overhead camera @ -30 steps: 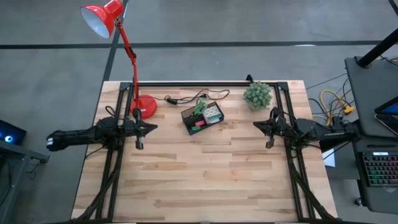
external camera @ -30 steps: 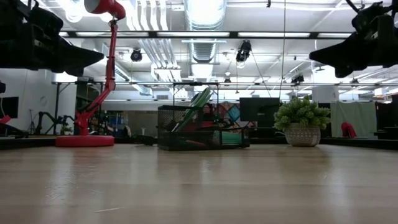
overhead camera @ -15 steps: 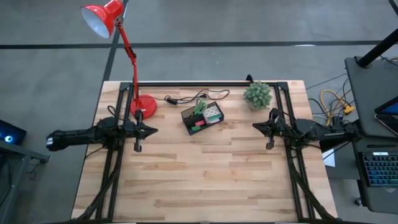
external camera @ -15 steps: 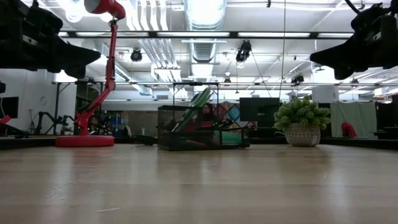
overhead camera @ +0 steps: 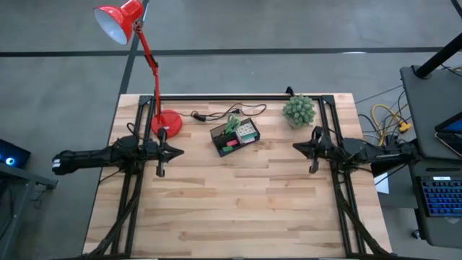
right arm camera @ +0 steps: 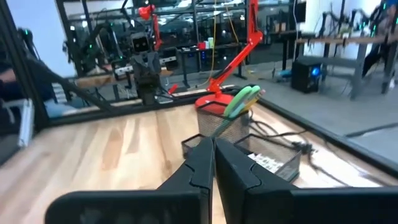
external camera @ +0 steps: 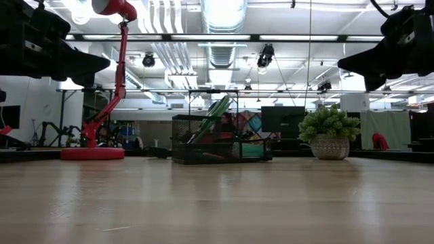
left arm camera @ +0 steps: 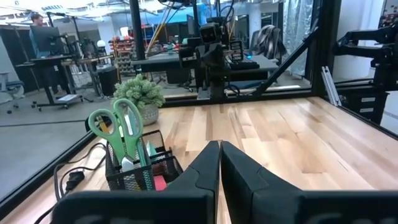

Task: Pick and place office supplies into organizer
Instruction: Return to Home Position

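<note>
Organizer sits far-centre on the table, scissors upright inside, unmoved. Left gripper, fingers pressed together, has edged slightly toward the near edge. Right gripper, likewise closed, is unchanged. Both are well apart from the organizer.

Organizer: contents were small but could be told apart from above. Scissors: blades were hidden inside the organizer; handles were blurred in the right wrist view. Lamp: shade was cut off by the low view's top edge.
</note>
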